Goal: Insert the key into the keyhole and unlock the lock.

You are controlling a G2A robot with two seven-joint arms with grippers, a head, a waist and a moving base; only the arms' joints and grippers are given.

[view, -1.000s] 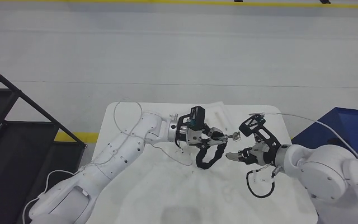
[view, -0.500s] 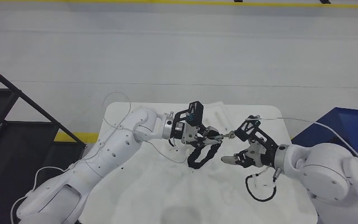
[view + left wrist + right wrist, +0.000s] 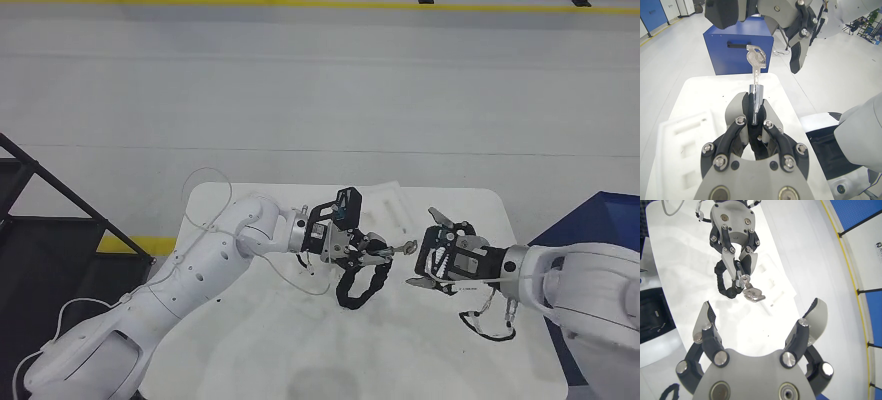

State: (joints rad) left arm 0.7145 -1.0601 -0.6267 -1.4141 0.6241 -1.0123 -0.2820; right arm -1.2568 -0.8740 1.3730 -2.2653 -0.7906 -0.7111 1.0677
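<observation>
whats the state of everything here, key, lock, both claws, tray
key: inserted in the keyhole, held by neither claw
lock: gripped, held above the table, cable loop looks closed
left claw: shut on the lock
right claw: open, empty, facing the key
foam tray: lying on the table, recesses empty

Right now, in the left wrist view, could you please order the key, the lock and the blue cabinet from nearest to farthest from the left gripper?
1. lock: clamped in the left gripper itself.
2. key: sticking out of the lock's end, beyond the fingertips.
3. blue cabinet: on the floor past the far edge of the table.
</observation>
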